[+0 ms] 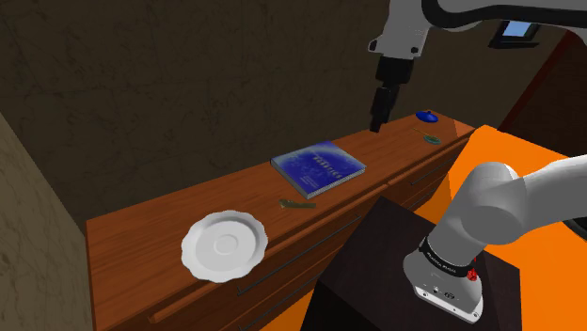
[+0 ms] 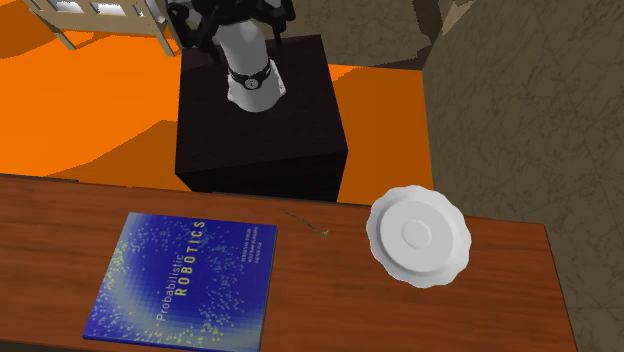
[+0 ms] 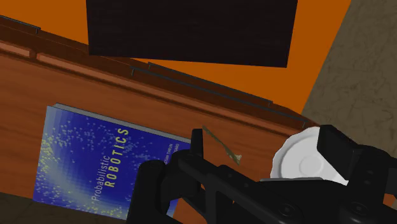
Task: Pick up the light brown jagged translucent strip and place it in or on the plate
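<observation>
Dresser top (image 1: 141, 235) with blue book (image 1: 320, 167), thin strip (image 1: 299, 202), white plate (image 1: 224, 245); orange floor (image 2: 90, 110)

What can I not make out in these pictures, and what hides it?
Thin light brown strip: too small in the shoulder view to show a jagged edge or translucency.
White scalloped plate: partly hidden behind the black gripper in the wrist view.
Blue rectangular book: one corner behind the gripper, wrist view.
Small blue object at the wooden dresser's end: too small in the shoulder view to identify.
</observation>
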Controlling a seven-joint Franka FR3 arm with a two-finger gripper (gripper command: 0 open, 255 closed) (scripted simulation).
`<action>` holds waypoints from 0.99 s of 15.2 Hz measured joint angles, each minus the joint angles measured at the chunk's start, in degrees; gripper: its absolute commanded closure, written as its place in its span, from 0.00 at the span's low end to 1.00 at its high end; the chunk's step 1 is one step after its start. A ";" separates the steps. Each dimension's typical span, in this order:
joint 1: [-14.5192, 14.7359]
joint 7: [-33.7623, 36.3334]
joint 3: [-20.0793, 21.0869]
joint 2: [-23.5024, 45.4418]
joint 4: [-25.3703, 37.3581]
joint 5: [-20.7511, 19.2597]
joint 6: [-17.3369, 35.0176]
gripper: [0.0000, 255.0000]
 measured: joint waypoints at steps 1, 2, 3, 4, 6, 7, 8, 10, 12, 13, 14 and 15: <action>0.00 0.00 0.00 0.00 0.00 0.00 0.00 0.00; 0.10 -0.21 0.14 0.27 -0.80 -0.02 1.15 0.00; 0.21 -0.66 0.20 0.29 -2.15 -0.14 2.72 0.00; 0.36 -1.14 0.31 0.66 -3.33 -0.25 4.50 0.00; 0.72 -2.05 0.71 2.02 -5.95 -0.37 9.00 0.00; 0.92 -2.48 0.94 3.10 -7.03 -0.39 11.46 0.00; 1.17 -2.76 1.26 3.81 -8.05 -0.37 13.54 0.00; 1.52 -3.65 1.62 5.61 -10.03 -0.53 17.91 0.00; 1.78 -4.65 1.92 8.12 -12.11 -0.77 23.09 0.00; 1.98 -5.05 2.18 9.42 -13.57 -0.81 26.09 0.00; 2.18 -5.34 2.45 10.75 -14.07 -0.86 28.31 0.00; 2.32 -5.69 2.72 13.01 -14.33 -0.96 31.10 0.00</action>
